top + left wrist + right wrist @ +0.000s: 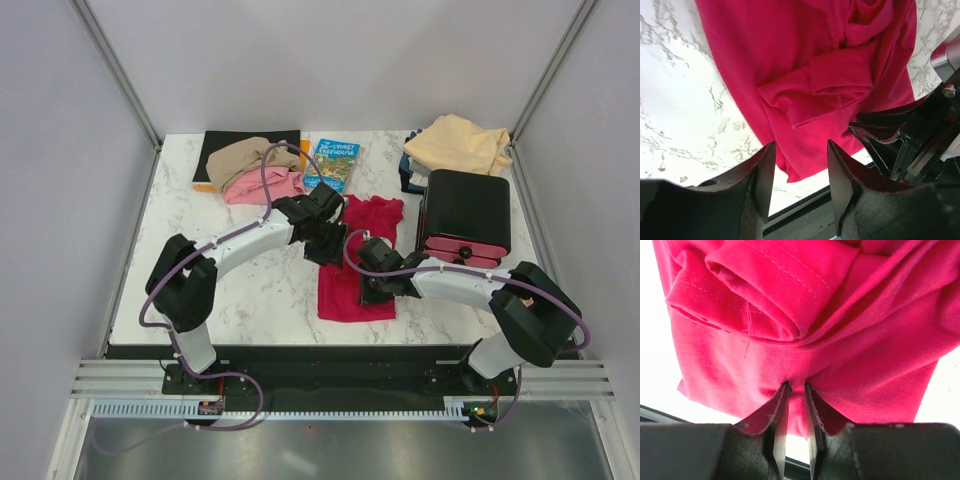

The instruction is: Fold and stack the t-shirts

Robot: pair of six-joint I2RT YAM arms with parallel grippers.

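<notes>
- Beyond the left gripper [801, 145] and off to its left: mat [222, 142], flat at the far edge of the table [250, 290].
- On the mat: tan shirt [248, 155], a crumpled heap with its long axis running left to right.
- Touching the tan shirt's near side, closer to the left gripper: pink shirt [262, 187], bunched, half on the mat and half on the table, also lying left to right.
- Straight beyond the left gripper: book [333, 164], flat, just apart from the pink shirt.
- Left gripper: released, jaws about half open with nothing between them, poised over the left edge of the red shirt [357, 285].
- Red shirt: between and under both grippers, flat on the table, long axis running far to near. Far end rumpled and pointing toward the book; near end a straight edge facing the arm bases. A folded sleeve lying across the middle in the left wrist view.
- Right gripper [796, 386]: at the middle of the shirt's near part, jaws narrowly parted with the tips in the red cloth; pinching or let go, cannot tell.
- Right of the right gripper and a little beyond: box [466, 208], black with red fronts.
- Beyond the box, far right: cream shirt [460, 143], heaped loosely, long axis left to right.
</notes>
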